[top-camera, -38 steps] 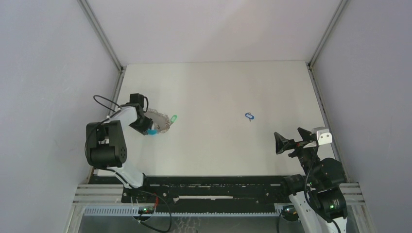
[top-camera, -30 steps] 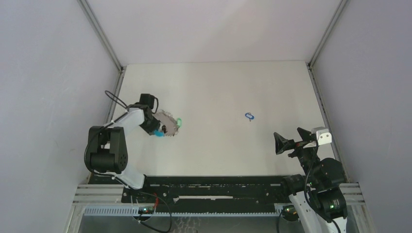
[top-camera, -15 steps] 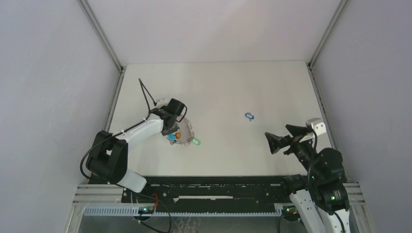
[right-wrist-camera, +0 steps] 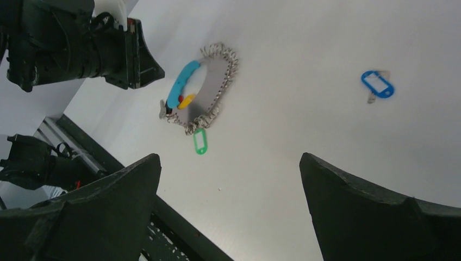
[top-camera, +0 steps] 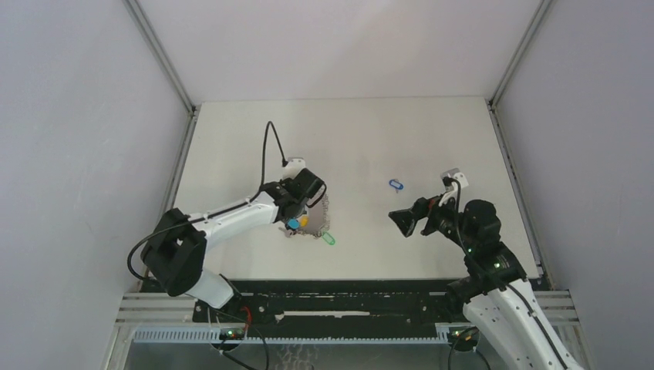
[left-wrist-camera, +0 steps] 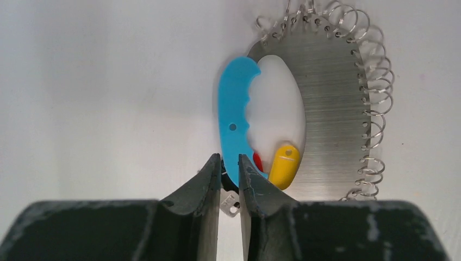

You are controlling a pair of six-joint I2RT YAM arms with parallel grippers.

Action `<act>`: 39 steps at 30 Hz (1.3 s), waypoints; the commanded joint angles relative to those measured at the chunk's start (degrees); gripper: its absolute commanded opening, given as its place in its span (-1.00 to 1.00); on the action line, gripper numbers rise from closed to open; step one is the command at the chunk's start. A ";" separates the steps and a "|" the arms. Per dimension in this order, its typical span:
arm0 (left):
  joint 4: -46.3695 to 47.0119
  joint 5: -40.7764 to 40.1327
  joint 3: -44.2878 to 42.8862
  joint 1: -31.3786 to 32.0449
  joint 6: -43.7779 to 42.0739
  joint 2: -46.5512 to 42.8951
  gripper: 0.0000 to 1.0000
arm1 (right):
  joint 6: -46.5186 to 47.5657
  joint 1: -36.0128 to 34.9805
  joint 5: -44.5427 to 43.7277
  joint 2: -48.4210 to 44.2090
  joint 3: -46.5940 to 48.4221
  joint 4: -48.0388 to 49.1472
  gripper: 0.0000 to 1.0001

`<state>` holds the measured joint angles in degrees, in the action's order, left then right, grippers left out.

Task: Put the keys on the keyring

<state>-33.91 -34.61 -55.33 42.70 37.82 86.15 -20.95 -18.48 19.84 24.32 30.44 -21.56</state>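
Two pairs of fingers are in play here. The left fingers point(left-wrist-camera: 206, 190) are squeezed down to a narrow slit, and the bottom end of the cyan crescent piece point(left-wrist-camera: 234, 114) is seen through it, but the keyring point(right-wrist-camera: 212, 92) is not gripped. A small silver tab point(left-wrist-camera: 229, 204) is seen through the slit just below the cyan end. A yellow tag point(left-wrist-camera: 284, 166) and a sliver of a red tag point(left-wrist-camera: 257, 162) are seen right beside the fingers, inside the oval opening of the brushed metal plate point(left-wrist-camera: 331, 109). The plate's outer edge is lined with loads of little wire rings point(left-wrist-camera: 375, 92). A green tag point(top-camera: 329, 239) is hung off the near side of the keyring and laid flat on the worktop point(top-camera: 347, 139). From the top view, the whole bundle is found a bit left of centre, toward the front edge.

The right fingers point(right-wrist-camera: 353, 206) are spread about as wide as they go, with nothing caught between them. They are held up off the worktop and pointed leftward across it.

The key point(right-wrist-camera: 377, 84), with its blue oval head and short silver blade, is found lying flat on the worktop on its own. It is well apart from the keyring, off to the right and a little further back, near the right fingers but not touched by them.
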 commanded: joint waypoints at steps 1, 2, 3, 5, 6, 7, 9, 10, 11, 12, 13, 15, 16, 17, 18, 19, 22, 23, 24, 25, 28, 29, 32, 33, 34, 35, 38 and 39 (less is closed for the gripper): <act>0.74 -1.79 -3.73 0.39 -1.01 1.44 -0.55 | -2.82 -4.90 -4.08 3.96 0.15 6.57 0.99; 0.14 -1.44 -4.01 0.37 -0.17 2.68 -0.54 | -2.76 -6.01 -5.08 4.64 0.19 6.94 0.99; -0.06 -0.81 -4.07 0.18 0.28 3.40 -0.53 | -2.60 -7.10 -6.07 5.18 0.16 7.10 0.99; 0.46 3.20 -3.26 -1.67 2.83 3.63 -0.44 | -2.14 -8.98 -7.96 5.93 0.15 7.18 0.99; 1.71 5.67 -2.12 -3.05 3.59 2.82 -0.36 | -1.92 -9.78 -8.92 6.21 0.15 7.04 0.99; 3.45 8.53 -0.44 -4.77 4.14 1.65 -0.28 | -1.68 -10.46 -9.76 6.42 0.15 6.82 0.99; 6.10 11.79 2.29 -7.62 4.70 -1.02 -0.03 | -1.16 -11.55 -11.09 6.96 0.15 6.18 1.00; 6.40 12.02 2.87 -8.35 4.53 -1.92 0.10 | -0.94 -11.93 -11.70 7.54 0.15 5.87 1.00; 6.27 12.02 3.03 -8.83 4.13 -2.39 0.22 | -0.74 -12.36 -12.35 8.37 0.15 5.74 1.00; 5.80 12.30 2.56 -9.12 3.76 -2.38 0.30 | -0.68 -12.63 -12.65 9.17 0.15 5.83 1.00; 5.50 12.85 2.10 -9.36 3.42 -1.99 0.37 | -0.68 -12.94 -12.85 9.88 0.17 6.02 1.00; 5.34 15.10 1.11 -9.83 3.11 -0.23 0.49 | -0.74 -13.49 -13.08 11.71 0.15 6.72 1.00; 5.44 16.34 0.62 -10.06 2.95 0.43 0.49 | -0.83 -13.92 -13.21 12.51 0.15 7.24 1.00; 5.66 17.89 0.28 -10.53 2.91 1.64 0.49 | -0.85 -14.33 -13.39 13.31 0.15 7.68 1.00; 6.28 19.64 0.62 -11.52 3.17 2.19 0.47 | -0.85 -14.79 -13.57 14.05 0.15 8.08 1.00; 8.53 22.45 1.70 -13.00 3.79 2.30 0.45 | -0.85 -15.35 -13.70 14.69 0.19 8.39 1.00; 16.59 31.85 8.00 -19.50 6.67 0.99 0.38 | -0.66 -16.87 -14.22 15.75 0.15 8.36 1.00; 18.48 33.25 9.91 -20.63 7.22 0.31 0.37 | -0.45 -17.40 -14.41 15.96 0.15 8.20 1.00; 20.34 34.43 11.32 -21.34 7.50 -0.38 0.37 | -0.20 -17.77 -14.65 16.06 0.15 7.88 1.00; 22.19 35.62 12.79 -21.75 7.76 -0.93 0.37 | 0.10 -18.08 -14.72 16.16 0.16 7.57 1.00; 28.57 40.11 17.09 -23.45 8.87 -1.27 0.37 | 0.89 -18.73 -14.98 16.46 0.15 6.80 1.00; 30.89 41.58 18.49 -24.03 9.37 -1.11 0.36 | 1.13 -18.89 -15.04 16.46 0.16 6.72 1.00; 37.87 46.02 22.74 -26.23 11.16 -0.17 0.34 | 1.34 -19.18 -15.31 16.00 0.24 6.53 1.00; 39.68 47.41 23.77 -26.92 11.78 0.40 0.33 | 1.24 -19.26 -15.35 15.73 0.16 6.53 1.00; 41.67 48.76 24.57 -27.53 12.40 0.96 0.32 | 1.26 -19.41 -15.35 15.57 0.16 6.53 1.00; 43.40 50.05 25.37 -28.01 12.97 1.71 0.31 | 1.26 -19.52 -15.36 15.25 0.22 6.47 1.00; 47.37 52.53 27.33 -28.49 13.94 3.01 0.27 | 1.26 -19.90 -15.59 14.57 0.18 6.55 1.00; 48.67 53.07 28.13 -28.53 14.27 3.26 0.26 | 1.26 -20.05 -15.64 14.45 0.15 6.55 1.00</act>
<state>11.20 13.30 -31.70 14.59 50.15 86.04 -20.51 -37.65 5.10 40.01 30.04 -16.49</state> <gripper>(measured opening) 0.639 0.997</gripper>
